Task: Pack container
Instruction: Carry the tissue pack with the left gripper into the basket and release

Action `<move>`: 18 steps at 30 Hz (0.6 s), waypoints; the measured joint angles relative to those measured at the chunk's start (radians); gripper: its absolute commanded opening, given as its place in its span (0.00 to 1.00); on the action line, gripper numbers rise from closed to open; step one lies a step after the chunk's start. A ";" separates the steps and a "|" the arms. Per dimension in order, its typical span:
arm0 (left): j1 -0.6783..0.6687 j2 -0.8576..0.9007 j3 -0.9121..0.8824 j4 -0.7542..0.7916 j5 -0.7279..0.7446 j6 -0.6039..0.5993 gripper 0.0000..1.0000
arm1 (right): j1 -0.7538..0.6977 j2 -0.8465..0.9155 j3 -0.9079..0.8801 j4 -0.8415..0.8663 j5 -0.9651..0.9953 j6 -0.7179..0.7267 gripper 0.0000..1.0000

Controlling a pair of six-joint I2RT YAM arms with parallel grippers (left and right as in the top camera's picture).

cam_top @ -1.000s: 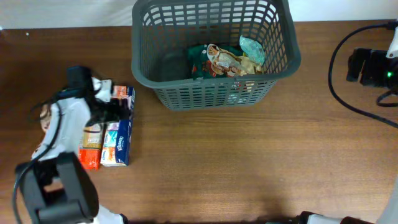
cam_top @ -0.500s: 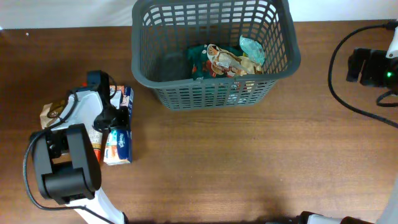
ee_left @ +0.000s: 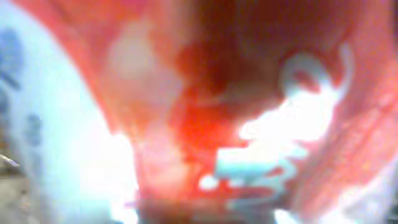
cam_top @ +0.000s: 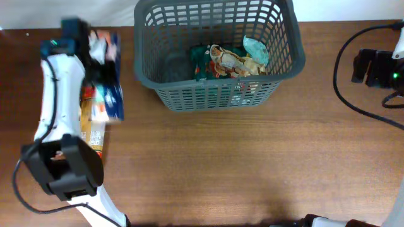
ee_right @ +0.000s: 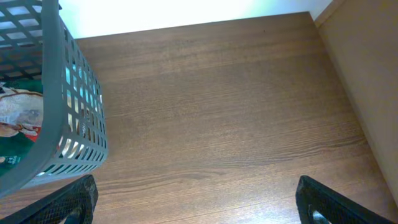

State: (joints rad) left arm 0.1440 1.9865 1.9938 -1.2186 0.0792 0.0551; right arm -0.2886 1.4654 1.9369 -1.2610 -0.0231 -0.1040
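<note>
The container (cam_top: 218,96) is a dark grey slotted basket at the far middle of the table, and its wall (ee_right: 74,112) also shows in the right wrist view. Several snack packets (cam_top: 230,60) lie inside it. My left gripper (cam_top: 100,69) is shut on a long blue and orange tissue packet (cam_top: 110,98), held blurred above the table just left of the basket. That packet (ee_left: 205,112) fills the left wrist view as a red and white blur, hiding the fingers. My right gripper (ee_right: 199,211) stands open over bare wood, right of the basket.
An orange packet (cam_top: 95,137) lies on the table under the left arm. The right arm's gripper and black cables (cam_top: 379,68) sit at the right edge. A wall edge (ee_right: 367,93) borders the table on the right.
My left gripper shut on the tissue packet and carried it off the table toward the far edge, beside the basket's left wall. The right arm has not moved.
</note>
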 measured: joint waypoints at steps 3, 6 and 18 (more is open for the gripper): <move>-0.002 0.000 0.186 -0.002 0.000 0.033 0.02 | 0.000 0.000 0.000 0.000 0.000 0.001 0.99; -0.014 0.000 0.340 0.003 0.010 0.134 0.02 | 0.000 0.000 0.000 0.000 0.000 0.000 0.99; -0.325 0.001 0.559 0.078 0.057 0.765 0.02 | 0.000 0.000 0.000 0.000 0.000 0.000 0.99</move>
State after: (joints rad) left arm -0.1806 1.9877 2.5526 -1.1408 0.1360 0.8200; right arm -0.2886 1.4654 1.9369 -1.2610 -0.0231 -0.1036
